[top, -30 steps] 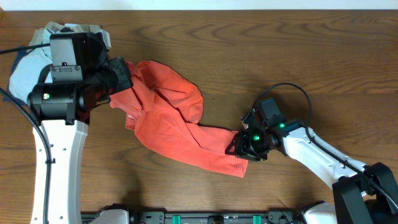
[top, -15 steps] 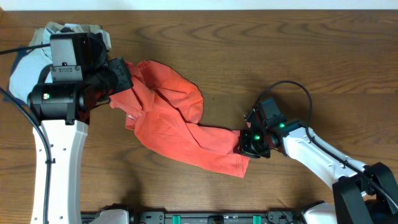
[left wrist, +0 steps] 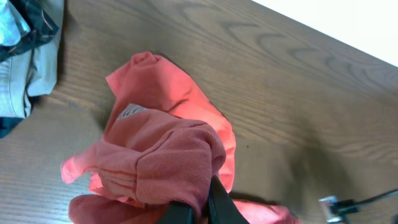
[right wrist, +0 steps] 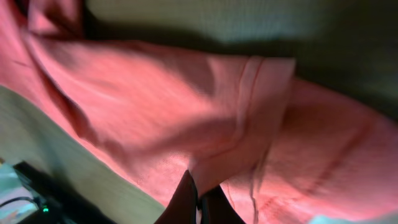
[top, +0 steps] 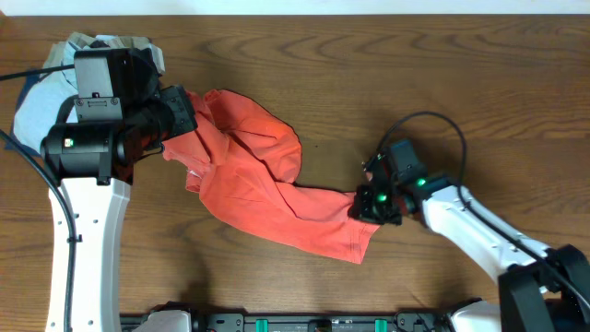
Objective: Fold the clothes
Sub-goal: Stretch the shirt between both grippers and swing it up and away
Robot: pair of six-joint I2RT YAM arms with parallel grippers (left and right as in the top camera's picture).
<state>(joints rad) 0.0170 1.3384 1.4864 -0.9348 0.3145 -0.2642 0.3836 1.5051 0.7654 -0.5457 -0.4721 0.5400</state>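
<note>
The coral-red T-shirt (top: 267, 184) lies crumpled across the middle of the wooden table, stretched from upper left to lower right. My left gripper (top: 180, 115) is shut on a bunched fold of the shirt (left wrist: 168, 168) at its upper left end; the dark fingers (left wrist: 221, 205) pinch the cloth at the bottom of the left wrist view. My right gripper (top: 364, 207) is shut on the shirt's lower right edge, and its fingertips (right wrist: 186, 199) pinch a fold of the cloth (right wrist: 186, 106) there. No lettering shows.
A pile of light blue and tan garments (top: 55, 78) sits at the far left, behind the left arm, and shows as grey-blue cloth (left wrist: 25, 68) in the left wrist view. Bare wood (top: 442, 74) stretches to the right and back.
The right gripper has closed on the shirt's lower right edge and drawn slightly back and right. The left arm has not moved.
</note>
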